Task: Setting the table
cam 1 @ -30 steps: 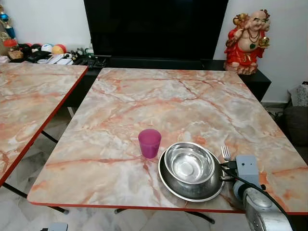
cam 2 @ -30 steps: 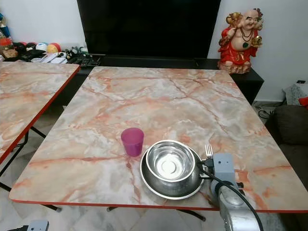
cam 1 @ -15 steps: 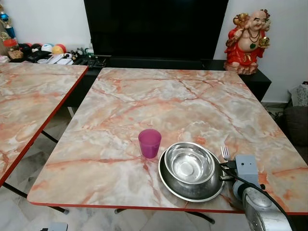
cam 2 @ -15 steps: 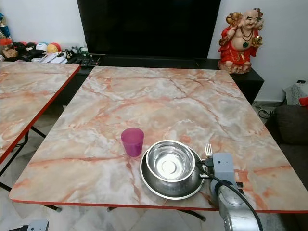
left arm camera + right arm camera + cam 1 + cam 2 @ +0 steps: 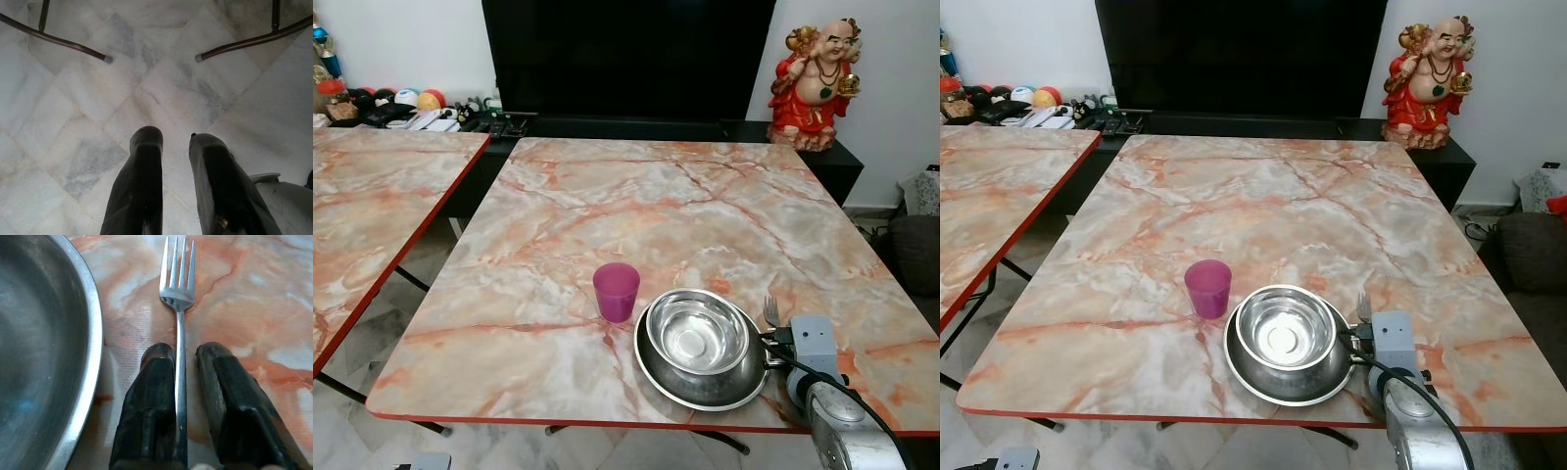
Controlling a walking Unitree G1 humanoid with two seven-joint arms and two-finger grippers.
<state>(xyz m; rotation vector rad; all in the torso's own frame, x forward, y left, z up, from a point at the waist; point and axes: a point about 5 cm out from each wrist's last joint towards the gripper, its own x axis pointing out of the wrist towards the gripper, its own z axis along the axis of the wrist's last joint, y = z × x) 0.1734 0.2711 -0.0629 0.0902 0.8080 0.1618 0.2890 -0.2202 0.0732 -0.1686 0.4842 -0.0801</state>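
Observation:
On the marble table (image 5: pixel 636 196) near its front edge, a steel bowl (image 5: pixel 697 333) sits inside a steel plate (image 5: pixel 651 370). A purple cup (image 5: pixel 616 292) stands upright just left of the plate. A fork (image 5: pixel 177 323) lies flat on the table right of the plate, tines pointing away from me (image 5: pixel 771 311). My right gripper (image 5: pixel 186 350) is low over the fork's handle and open. The handle runs between the fingers against one finger (image 5: pixel 156 377), with a gap to the other. My left gripper (image 5: pixel 175 139) hangs open over the floor, holding nothing.
A second marble table (image 5: pixel 372 206) stands to the left with a floor gap between. A black TV (image 5: pixel 626 49) and a low cabinet run behind, with a red statue (image 5: pixel 818 83) at the back right. Table legs (image 5: pixel 73 46) cross the tiled floor below.

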